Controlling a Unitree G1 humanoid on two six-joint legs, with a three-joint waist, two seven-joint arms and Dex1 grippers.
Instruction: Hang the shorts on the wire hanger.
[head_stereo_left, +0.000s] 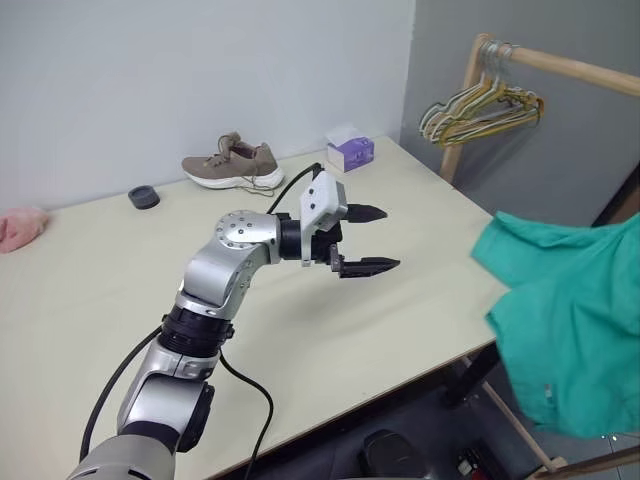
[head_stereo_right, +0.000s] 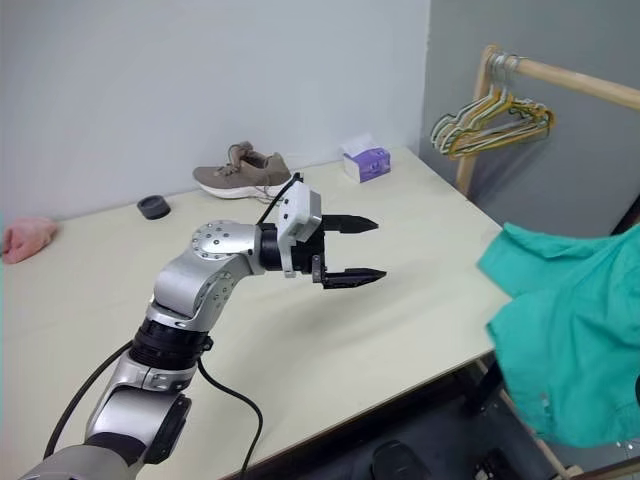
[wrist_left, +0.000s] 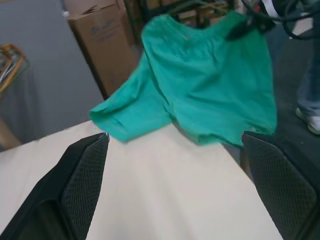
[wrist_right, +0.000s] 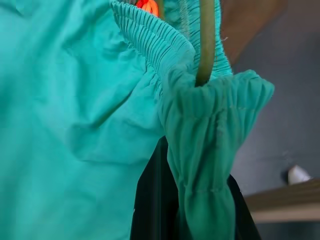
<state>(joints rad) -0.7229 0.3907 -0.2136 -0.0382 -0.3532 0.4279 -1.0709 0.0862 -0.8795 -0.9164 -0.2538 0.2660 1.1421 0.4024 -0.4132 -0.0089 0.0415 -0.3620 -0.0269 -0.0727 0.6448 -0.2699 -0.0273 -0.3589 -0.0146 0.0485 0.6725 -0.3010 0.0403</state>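
Hanging off the cream bench (head_stereo_left: 420, 250) edge at 3 o'clock, teal-green fabric shorts (head_stereo_left: 575, 320) are pinched at the waistband by the closed right gripper (wrist_right: 192, 210) alongside thin olive wire hanger (wrist_right: 206, 40); left gripper (head_stereo_left: 368, 240) gapes wide, empty.

A pale cream worktop (head_stereo_left: 400, 300) carries a tan sneaker (head_stereo_left: 232, 165) at twelve o'clock, a purple tissue box (head_stereo_left: 350, 152) at one, a dark puck (head_stereo_left: 144, 197) at eleven, a pink cloth (head_stereo_left: 20, 228) at ten.
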